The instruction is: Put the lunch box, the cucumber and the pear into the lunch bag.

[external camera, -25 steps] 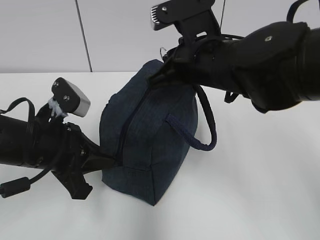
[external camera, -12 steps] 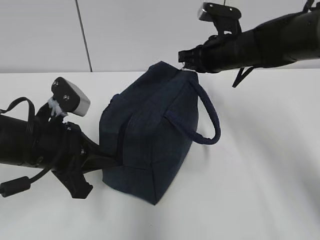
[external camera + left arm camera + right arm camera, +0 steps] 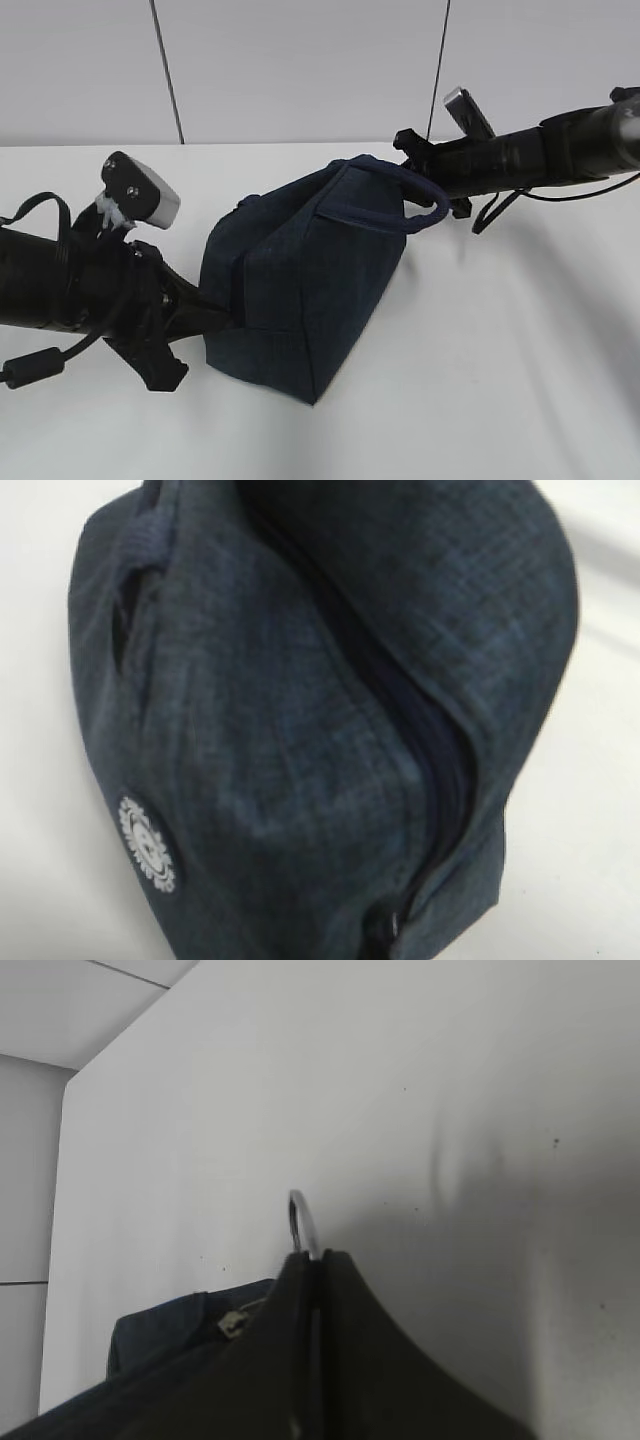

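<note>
Boxy dark navy fabric lunch bag sits mid white bench, tipped on its side, looped padded handle pointing toward the right arm. Right pincer is clamped shut on the metal ring pull of the zipper; in the right wrist view the two fingers are pressed together with the ring poking out just above them. In the exterior view that arm lies low and level at the bag's upper right corner, right by the handle. Left pincer is at the bag's lower left end, touching the fabric; it looks like it's pinching that corner to anchor the bag; it's closed. Left wrist view shows the zipper track gaping in a dark slit along the side, so the bag reads as at least partly unzipped; can't see any silvery lining or how wide the mouth really is. Lunch box, cucumber and pear: none visible in any view, can't tell if anything is inside. Judgement: late stage, zipping the bag shut. All three items presumably packed. Left to do: finish closing the zipper, then let go and withdraw.
</note>
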`<state>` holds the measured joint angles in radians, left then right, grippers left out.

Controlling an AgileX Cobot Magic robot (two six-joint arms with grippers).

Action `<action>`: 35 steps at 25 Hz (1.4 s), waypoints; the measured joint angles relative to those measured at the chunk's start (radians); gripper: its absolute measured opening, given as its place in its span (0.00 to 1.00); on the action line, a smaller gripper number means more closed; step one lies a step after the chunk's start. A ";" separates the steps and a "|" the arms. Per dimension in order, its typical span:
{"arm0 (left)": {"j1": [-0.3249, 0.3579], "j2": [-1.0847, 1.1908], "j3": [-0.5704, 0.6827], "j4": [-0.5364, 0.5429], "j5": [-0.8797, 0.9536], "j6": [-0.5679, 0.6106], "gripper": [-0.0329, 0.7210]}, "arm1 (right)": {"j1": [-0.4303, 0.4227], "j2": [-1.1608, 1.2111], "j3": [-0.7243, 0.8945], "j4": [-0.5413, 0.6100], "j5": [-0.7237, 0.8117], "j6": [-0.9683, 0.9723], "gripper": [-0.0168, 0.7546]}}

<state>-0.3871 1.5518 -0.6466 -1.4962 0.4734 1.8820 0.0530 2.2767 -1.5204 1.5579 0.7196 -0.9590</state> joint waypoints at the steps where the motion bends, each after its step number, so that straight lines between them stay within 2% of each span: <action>1: 0.000 0.000 0.000 -0.001 -0.003 0.000 0.06 | -0.002 0.000 -0.009 0.003 0.008 0.000 0.02; 3: -0.001 0.000 0.000 -0.001 -0.003 0.000 0.07 | -0.013 0.000 -0.035 0.004 0.042 -0.019 0.03; 4: -0.002 0.000 0.000 -0.001 -0.003 0.000 0.09 | -0.022 0.000 -0.054 0.004 0.074 -0.029 0.09; 5: -0.003 0.000 0.000 0.000 -0.003 -0.002 0.12 | -0.034 0.000 -0.080 0.004 0.105 -0.031 0.20; 8: -0.003 -0.001 0.000 0.001 -0.004 -0.024 0.29 | -0.068 0.000 -0.135 0.004 0.195 -0.031 0.46; 9: -0.003 -0.003 0.000 0.005 -0.007 -0.036 0.38 | -0.081 -0.002 -0.152 -0.005 0.220 -0.031 0.46; 10: -0.003 -0.012 0.000 0.017 -0.015 -0.058 0.46 | -0.097 -0.008 -0.161 -0.017 0.245 -0.031 0.58; 12: -0.003 -0.039 0.000 0.071 -0.017 -0.120 0.56 | -0.127 -0.026 -0.163 -0.051 0.291 -0.029 0.61; 14: -0.003 -0.083 0.000 0.186 -0.017 -0.235 0.61 | -0.156 -0.050 -0.165 -0.109 0.351 -0.006 0.60; 16: -0.003 -0.134 0.000 0.334 -0.016 -0.393 0.62 | -0.170 -0.092 -0.165 -0.234 0.401 0.026 0.57; 19: -0.003 -0.225 0.000 0.637 -0.007 -0.715 0.62 | -0.156 -0.167 -0.165 -0.459 0.448 0.106 0.48; 20: -0.003 -0.260 0.000 0.757 0.003 -0.836 0.62 | -0.142 -0.199 -0.165 -0.549 0.457 0.147 0.48; 22: -0.003 -0.330 0.000 0.988 0.041 -1.056 0.59 | -0.107 -0.265 -0.165 -0.707 0.475 0.246 0.42; 25: -0.003 -0.436 0.004 1.254 0.112 -1.393 0.57 | -0.044 -0.374 -0.165 -0.953 0.490 0.442 0.37; 26: -0.003 -0.476 0.005 1.315 0.139 -1.470 0.57 | -0.018 -0.423 -0.161 -1.062 0.492 0.513 0.35; 28: -0.003 -0.557 0.005 1.424 0.186 -1.610 0.57 | 0.023 -0.491 -0.135 -1.184 0.496 0.608 0.34; 29: -0.003 -0.605 0.005 1.456 0.205 -1.651 0.57 | 0.041 -0.525 -0.116 -1.219 0.496 0.645 0.34; 30: -0.003 -0.647 0.005 1.472 0.228 -1.690 0.57 | 0.077 -0.606 -0.055 -1.301 0.499 0.712 0.34; 35: -0.003 -0.897 0.005 1.496 0.387 -1.762 0.57 | 0.123 -0.922 0.253 -1.363 0.422 0.823 0.34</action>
<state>-0.3900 0.6552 -0.6414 0.0000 0.8605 0.1203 0.1756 1.3546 -1.2671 0.1953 1.1417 -0.1357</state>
